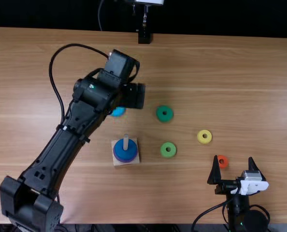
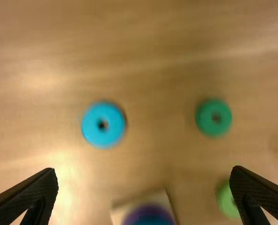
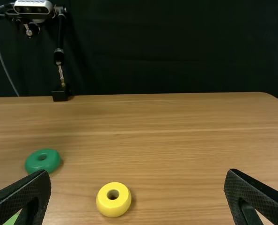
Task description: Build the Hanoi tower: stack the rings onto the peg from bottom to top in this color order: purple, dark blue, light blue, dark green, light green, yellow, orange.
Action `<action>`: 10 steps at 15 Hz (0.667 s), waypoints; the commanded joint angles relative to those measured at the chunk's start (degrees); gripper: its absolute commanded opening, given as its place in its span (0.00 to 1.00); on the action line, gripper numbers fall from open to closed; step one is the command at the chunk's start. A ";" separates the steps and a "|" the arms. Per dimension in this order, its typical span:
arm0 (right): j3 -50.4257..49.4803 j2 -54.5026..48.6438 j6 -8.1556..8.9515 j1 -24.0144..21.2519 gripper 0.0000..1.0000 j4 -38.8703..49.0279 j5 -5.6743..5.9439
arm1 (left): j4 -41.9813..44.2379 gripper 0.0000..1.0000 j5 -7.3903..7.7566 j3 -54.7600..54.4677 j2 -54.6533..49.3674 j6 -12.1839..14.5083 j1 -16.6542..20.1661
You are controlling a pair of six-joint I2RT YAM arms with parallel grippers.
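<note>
Lying flat on the tabletop [image 1: 206, 72], the light blue ring [image 2: 91, 124] looks next for the peg [image 1: 125, 141].

The left claw [image 2: 143, 170] gapes wide above it, holding nothing; the right claw [image 3: 138, 172] stands equally wide and empty. The peg's square base [image 1: 116, 163] carries the dark blue ring [image 1: 125, 154] over the purple ring [image 2: 145, 211], with the light blue ring apart, beyond that base. It seems light and stiff, hardly fragile, though its smooth, rounded side could slip under an off-centre pinch. The best hold is probably across its full width, low on opposite outer walls, keeping it level and the small central hole free for the peg.
</note>
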 commanded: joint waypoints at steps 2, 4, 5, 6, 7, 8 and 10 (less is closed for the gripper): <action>-0.51 -0.10 0.24 -0.39 1.00 0.16 0.13 | 3.78 1.00 -6.07 -2.29 4.15 14.10 0.38; -0.51 -0.10 0.24 -0.39 1.00 0.16 0.13 | 6.20 1.00 -7.33 -2.73 6.70 22.75 0.64; -0.51 -0.10 0.24 -0.39 1.00 0.16 0.13 | 6.73 1.00 -7.02 -3.43 8.28 23.80 1.52; -0.51 -0.10 0.24 -0.39 1.00 0.16 0.13 | 7.26 1.00 -6.91 -3.61 9.60 23.91 2.14; -0.51 -0.10 0.24 -0.39 1.00 0.16 0.13 | 7.57 1.00 -7.02 -3.96 11.18 24.02 2.49; -0.51 -0.10 0.24 -0.39 1.00 0.16 0.13 | 7.68 1.00 -7.02 -4.57 12.50 24.02 2.75; -0.51 -0.10 0.24 -0.39 1.00 0.16 0.13 | 7.57 1.00 -6.81 -4.92 14.34 24.02 4.25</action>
